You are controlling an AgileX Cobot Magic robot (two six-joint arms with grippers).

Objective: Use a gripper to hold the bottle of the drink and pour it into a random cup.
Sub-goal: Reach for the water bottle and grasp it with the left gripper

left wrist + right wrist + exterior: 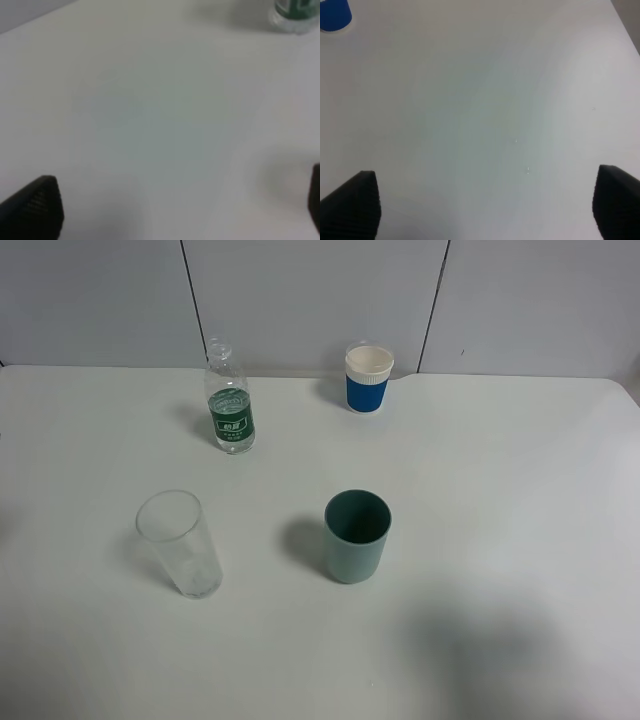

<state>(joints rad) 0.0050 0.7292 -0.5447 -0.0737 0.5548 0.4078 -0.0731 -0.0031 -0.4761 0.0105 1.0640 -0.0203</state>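
Note:
The bottle of the drink (229, 400) stands upright at the back left of the white table, clear with a dark green label and no cap. Its base (296, 12) shows at the edge of the left wrist view, far from the left gripper (182, 202), whose fingers stand wide apart over bare table. The teal-green cup (356, 536) stands upright near the table's middle. The right gripper (485, 202) is open over bare table, nothing between its fingers. Neither gripper appears in the exterior high view.
A clear tumbler (181, 543) stands at the front left. A blue paper cup (368, 378) with a white rim is at the back, also seen as a blue paper cup (334, 15) in the right wrist view. The table's right edge (626, 25) shows there.

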